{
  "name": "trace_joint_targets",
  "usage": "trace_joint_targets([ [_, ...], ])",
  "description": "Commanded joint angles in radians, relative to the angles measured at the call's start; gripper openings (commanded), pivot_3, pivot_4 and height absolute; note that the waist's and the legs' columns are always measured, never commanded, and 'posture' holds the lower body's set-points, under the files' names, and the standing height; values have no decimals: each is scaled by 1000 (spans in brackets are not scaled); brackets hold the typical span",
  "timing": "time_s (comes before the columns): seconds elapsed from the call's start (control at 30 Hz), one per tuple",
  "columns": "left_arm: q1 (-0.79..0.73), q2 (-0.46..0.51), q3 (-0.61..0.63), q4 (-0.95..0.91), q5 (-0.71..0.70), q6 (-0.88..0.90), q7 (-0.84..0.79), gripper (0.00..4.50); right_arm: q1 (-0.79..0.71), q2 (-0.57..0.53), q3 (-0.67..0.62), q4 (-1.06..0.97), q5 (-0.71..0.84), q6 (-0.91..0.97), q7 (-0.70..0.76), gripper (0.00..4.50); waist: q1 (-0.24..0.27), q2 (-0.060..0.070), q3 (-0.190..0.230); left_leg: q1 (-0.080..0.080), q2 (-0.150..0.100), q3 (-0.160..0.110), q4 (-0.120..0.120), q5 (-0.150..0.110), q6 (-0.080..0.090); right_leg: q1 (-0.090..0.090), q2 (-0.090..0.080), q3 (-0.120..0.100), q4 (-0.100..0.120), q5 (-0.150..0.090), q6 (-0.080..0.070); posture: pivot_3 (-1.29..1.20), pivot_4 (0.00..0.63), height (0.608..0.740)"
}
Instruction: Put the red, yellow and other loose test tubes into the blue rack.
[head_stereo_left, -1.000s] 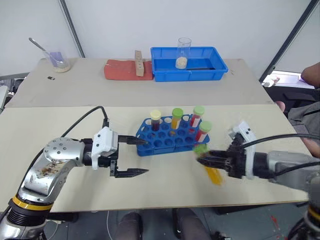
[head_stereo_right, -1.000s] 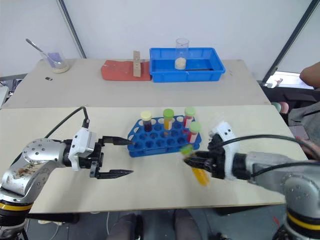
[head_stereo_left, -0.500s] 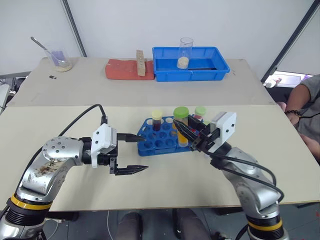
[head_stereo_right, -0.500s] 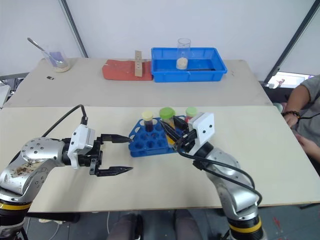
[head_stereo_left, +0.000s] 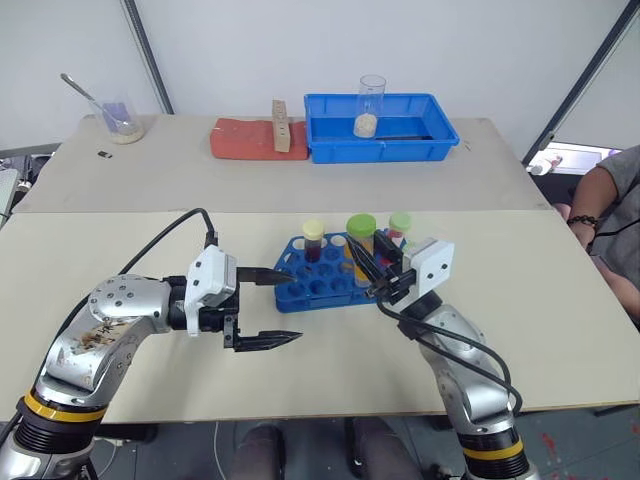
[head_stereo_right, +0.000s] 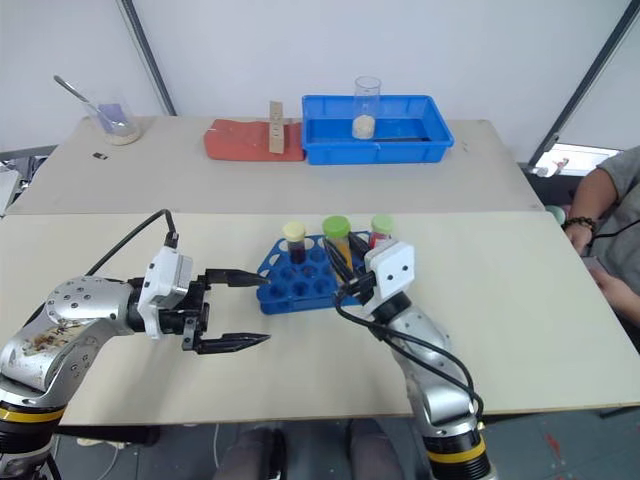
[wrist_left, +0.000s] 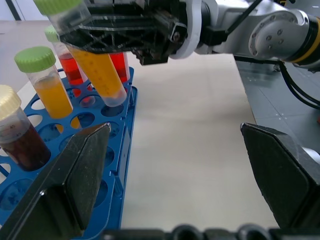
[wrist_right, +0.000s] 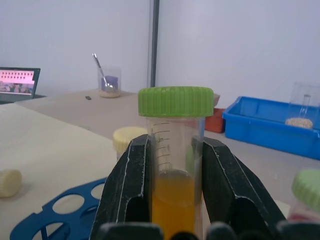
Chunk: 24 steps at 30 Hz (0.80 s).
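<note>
Clamped in the right gripper (wrist_right: 172, 200), a yellow tube (wrist_right: 175, 165) is held over the rack (head_stereo_left: 320, 285)'s middle; left gripper (head_stereo_left: 270, 305) is spread wide, empty, beside it.

The right claw (wrist_right: 176, 200) clamps an upright tube of yellow-orange liquid (wrist_right: 176, 165), one black finger (wrist_right: 127, 190) on each side of it. The tube has a green cap (wrist_right: 176, 101). Behind it stands a cream cap (wrist_right: 129, 139). The blue rack (wrist_right: 65, 212) lies below. A blue tray (wrist_right: 270, 122) and a glass with a spoon (wrist_right: 108, 82) rest on the far surface (wrist_right: 70, 107).
</note>
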<state>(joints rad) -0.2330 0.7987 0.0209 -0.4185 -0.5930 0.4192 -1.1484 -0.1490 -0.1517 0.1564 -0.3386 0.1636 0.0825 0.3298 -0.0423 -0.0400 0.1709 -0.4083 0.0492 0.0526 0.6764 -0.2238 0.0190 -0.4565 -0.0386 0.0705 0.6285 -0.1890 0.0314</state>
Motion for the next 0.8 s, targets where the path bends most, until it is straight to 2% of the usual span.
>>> trace_joint_targets([
  [0.03,6,18,34,-28,-17,0,-2,4500,-8,15,1,6,-13,-58,-3,987,0,0,0,0,0,0,0,0,0,0,0,0,0,0,0,0,150,740],
  [0.43,24,32,48,-27,-14,-1,4,4500,-22,54,3,115,-54,-140,-16,987,-1,0,0,1,0,0,0,0,0,0,0,0,1,0,-1,0,150,740],
  [0.8,23,21,49,-30,-21,3,21,4500,9,67,11,135,-41,-178,12,986,-1,0,0,2,0,0,0,0,0,1,0,0,1,-1,-2,0,150,740],
])
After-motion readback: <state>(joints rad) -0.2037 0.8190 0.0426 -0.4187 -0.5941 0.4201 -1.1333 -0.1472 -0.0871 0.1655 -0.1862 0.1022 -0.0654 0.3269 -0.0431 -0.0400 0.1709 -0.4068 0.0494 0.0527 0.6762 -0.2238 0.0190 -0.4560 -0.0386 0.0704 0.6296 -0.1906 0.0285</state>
